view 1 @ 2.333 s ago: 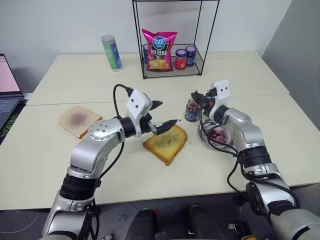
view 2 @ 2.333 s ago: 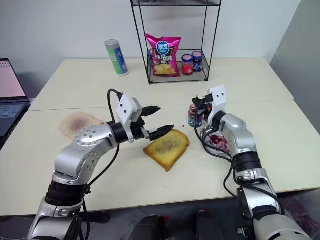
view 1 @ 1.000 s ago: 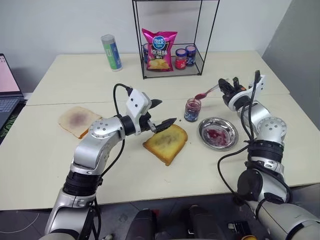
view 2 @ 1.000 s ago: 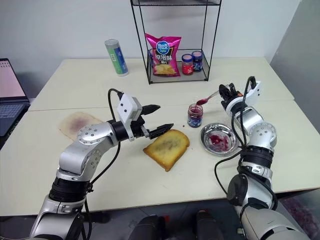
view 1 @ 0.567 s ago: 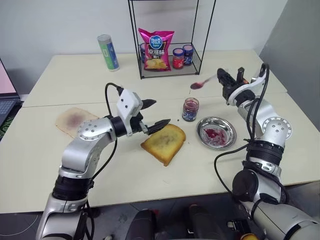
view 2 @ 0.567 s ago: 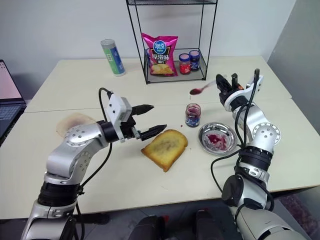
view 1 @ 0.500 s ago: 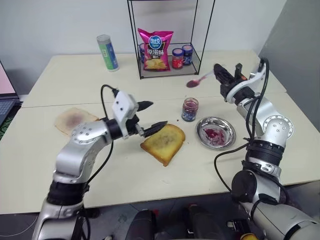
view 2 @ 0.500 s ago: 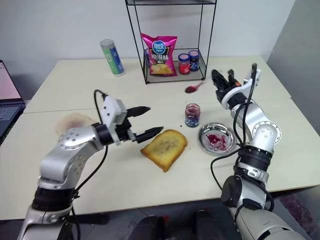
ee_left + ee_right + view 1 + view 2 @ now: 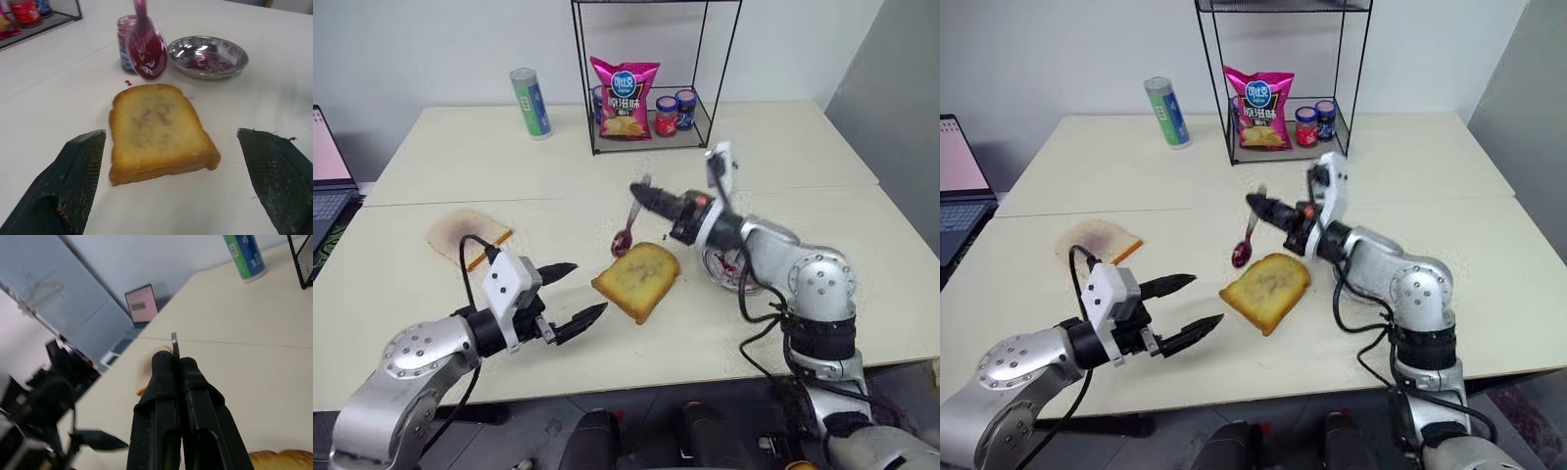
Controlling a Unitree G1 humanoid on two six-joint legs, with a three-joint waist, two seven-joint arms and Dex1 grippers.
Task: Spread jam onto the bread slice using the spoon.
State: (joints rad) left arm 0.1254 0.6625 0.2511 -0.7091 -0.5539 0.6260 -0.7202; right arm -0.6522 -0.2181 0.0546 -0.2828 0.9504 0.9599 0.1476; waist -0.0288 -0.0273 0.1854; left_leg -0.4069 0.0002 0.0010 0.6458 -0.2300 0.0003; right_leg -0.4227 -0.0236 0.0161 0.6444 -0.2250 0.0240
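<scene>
Left wrist view reveals glossy jam [image 9: 146, 51] filling the spoon [image 9: 628, 227] bowl above the bread slice [image 9: 636, 279] mid-worktop; right gripper [image 9: 644, 194] fingers pinch its handle, left gripper [image 9: 572, 294] fingers spread empty

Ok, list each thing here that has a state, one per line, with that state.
left gripper: open, empty, short of the toast.
right gripper: shut on the spoon.
spoon: bowl down, loaded with jam, hanging beside the bread slice's far corner.
bread slice: flat, only faintly stained.
jam jar: lid off.
metal dish: smeared with jam.
</scene>
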